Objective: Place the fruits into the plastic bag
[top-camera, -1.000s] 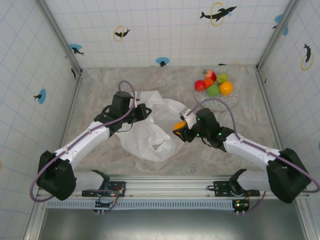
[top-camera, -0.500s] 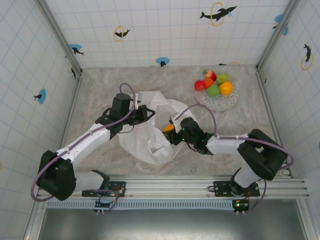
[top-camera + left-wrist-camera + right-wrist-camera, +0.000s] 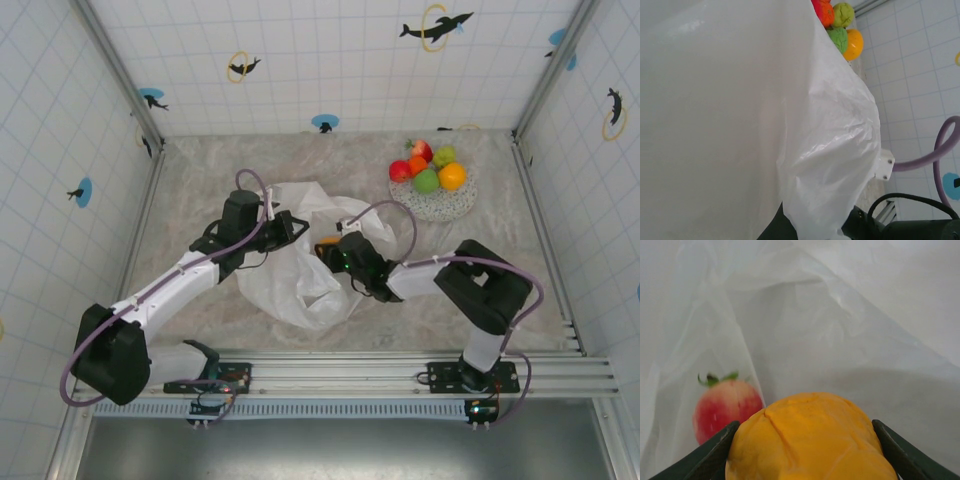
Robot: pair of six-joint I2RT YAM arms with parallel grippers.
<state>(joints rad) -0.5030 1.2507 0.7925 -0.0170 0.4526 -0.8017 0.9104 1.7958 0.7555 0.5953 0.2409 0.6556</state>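
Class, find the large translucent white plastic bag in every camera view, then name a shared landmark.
Top external: translucent white plastic bag lies mid-table between the arms.
Left wrist: bag covers left and centre.
Right wrist: bag backs the round orange fruit in the right claw.
Landmark: colourful fruit pile, top external and left wrist.

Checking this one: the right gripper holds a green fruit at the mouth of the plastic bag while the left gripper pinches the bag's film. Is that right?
Not quite. The fruit in the right gripper is orange, not green; the right wrist view shows it clearly. The rest stands: it is at the mouth of the plastic bag, whose film the left gripper pinches.
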